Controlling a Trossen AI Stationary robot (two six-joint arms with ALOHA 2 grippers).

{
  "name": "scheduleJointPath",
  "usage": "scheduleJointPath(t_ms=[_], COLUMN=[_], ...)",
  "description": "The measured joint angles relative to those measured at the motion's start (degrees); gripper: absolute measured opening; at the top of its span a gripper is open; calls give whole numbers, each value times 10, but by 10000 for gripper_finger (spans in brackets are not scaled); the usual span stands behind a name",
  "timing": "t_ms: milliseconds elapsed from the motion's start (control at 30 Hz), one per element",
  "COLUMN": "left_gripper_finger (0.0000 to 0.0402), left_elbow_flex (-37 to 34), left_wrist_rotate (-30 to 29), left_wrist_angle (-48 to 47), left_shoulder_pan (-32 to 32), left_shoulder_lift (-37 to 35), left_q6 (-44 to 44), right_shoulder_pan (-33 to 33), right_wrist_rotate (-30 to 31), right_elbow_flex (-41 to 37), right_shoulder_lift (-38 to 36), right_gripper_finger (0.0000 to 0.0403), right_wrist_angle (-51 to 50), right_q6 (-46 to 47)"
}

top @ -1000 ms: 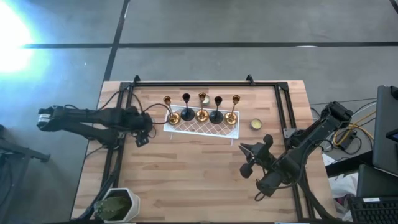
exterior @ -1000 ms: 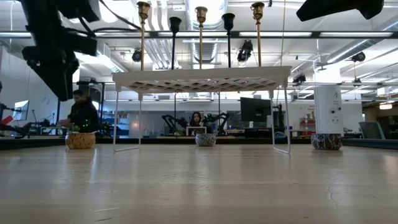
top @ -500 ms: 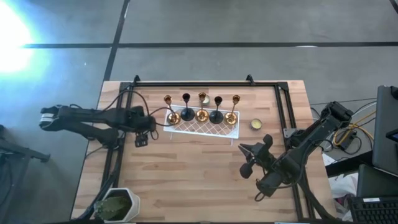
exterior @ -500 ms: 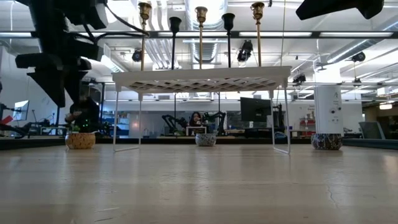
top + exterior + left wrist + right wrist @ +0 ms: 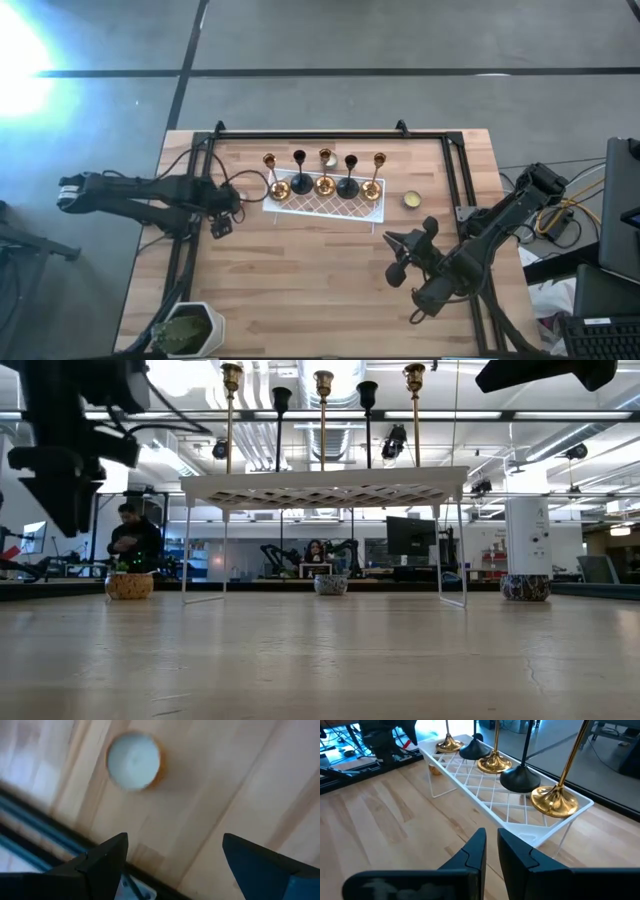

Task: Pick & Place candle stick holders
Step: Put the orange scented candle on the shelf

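Observation:
Five candle stick holders stand by their round bases in a row on the white lattice tray (image 5: 330,206): gold (image 5: 279,188), black (image 5: 301,183), gold (image 5: 325,185), black (image 5: 347,187), gold (image 5: 371,190). Their bases also show in the right wrist view (image 5: 520,780). My left gripper (image 5: 220,225) hovers open just left of the tray, above a pale tealight (image 5: 134,760) on the wood. My right gripper (image 5: 395,256) waits shut and empty over the near right part of the table, pointing at the tray (image 5: 492,850).
A tealight (image 5: 411,200) lies right of the tray and another (image 5: 330,160) behind it. A white pot with a plant (image 5: 190,328) stands at the near left corner. Dark frame rails (image 5: 455,170) run along the table's sides. People (image 5: 128,540) show in the room behind.
My left gripper has swung a little toward the tray and then back toward the table's left edge, staying open above the wood. The holders and the tray have kept still.

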Motion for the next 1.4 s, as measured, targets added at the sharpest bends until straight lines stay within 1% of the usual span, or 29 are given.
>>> scheduleJointPath(t_ms=[200, 333, 467, 500, 533, 633, 700, 833, 1000, 1133, 1333, 1400], left_gripper_finger=[324, 318, 316, 316, 316, 316, 316, 316, 316, 319, 342, 347], left_elbow_flex=[1, 8, 8, 8, 8, 8, 11, 20, 32, 44, 46, 46], left_wrist_rotate=[1, 7, 11, 21, 44, 138, 174, 176, 178, 178, 158, 158], left_wrist_angle=[-6, -4, 21, 33, 50, 101, 112, 113, 109, 97, 99, 98], left_shoulder_pan=[26, 70, 135, 155, 174, 232, 263, 312, 349, 363, 364, 364], left_shoulder_lift=[8, 13, 14, 14, 14, 19, 29, 59, 107, 157, 217, 227], left_q6=[-80, -87, -71, -63, -56, -28, -10, 16, 35, 37, 55, 76], right_shoulder_pan=[0, 0, 0, 0, 0, 0, 0, 0, 0, 0, 0, 0], right_wrist_rotate=[4, 5, 5, 5, 5, 5, 2, -10, -24, -24, -31, -36], right_elbow_flex=[0, 0, -1, -1, -1, -1, -1, -1, -1, -1, -1, -1], right_shoulder_lift=[0, 0, 0, 0, 0, 0, 0, 0, 0, 0, 0, 0], right_gripper_finger=[43, 43, 43, 43, 43, 43, 43, 43, 43, 43, 43, 43], right_wrist_angle=[0, 0, 1, 1, 1, 1, 1, 1, 1, 1, 1, 1], right_q6=[-4, -4, -6, -6, -6, -11, -23, -34, -60, -73, -79, -79])
